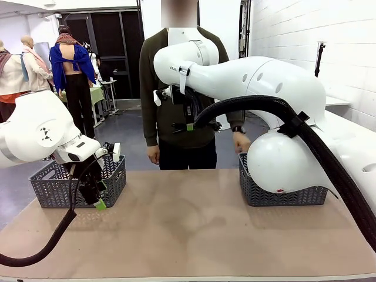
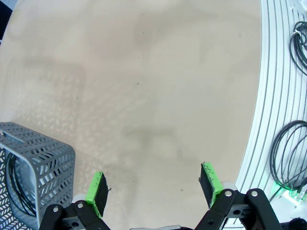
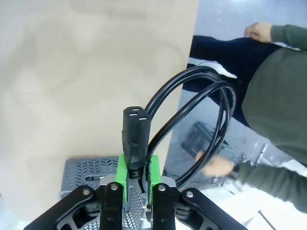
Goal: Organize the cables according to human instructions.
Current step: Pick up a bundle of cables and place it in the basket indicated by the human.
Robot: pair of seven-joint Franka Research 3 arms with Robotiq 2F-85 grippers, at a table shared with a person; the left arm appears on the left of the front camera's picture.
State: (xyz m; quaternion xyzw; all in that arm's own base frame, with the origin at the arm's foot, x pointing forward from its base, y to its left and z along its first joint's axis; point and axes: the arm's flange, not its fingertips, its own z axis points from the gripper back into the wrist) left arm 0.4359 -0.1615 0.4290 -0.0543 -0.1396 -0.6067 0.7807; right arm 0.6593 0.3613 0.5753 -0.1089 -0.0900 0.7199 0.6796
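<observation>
Where the left arm reaches in over the tabletop, its left claw is seen low beside a grey lattice basket, with both green pads spread wide and nothing between them. From that wrist, the left claw hangs above bare tan surface, and a coiled black cable can be made out lying inside the basket at the lower left corner.

Toward the middle, the right claw is raised high in front of the person standing at the far side. In its own wrist view the right claw is closed narrowly on the moulded plug of a power cord, whose loops sag away to the side (soft, light and springy, it is judged, and unlikely to break). The stiff plug body is judged the surest place to take hold, since the smooth round cord could slip or uncoil between the pads.

At the right, a second grey basket stands on the tabletop, partly hidden behind the right arm.

As for writing, a small dark mark on the right arm's housing is too small to be read.
</observation>
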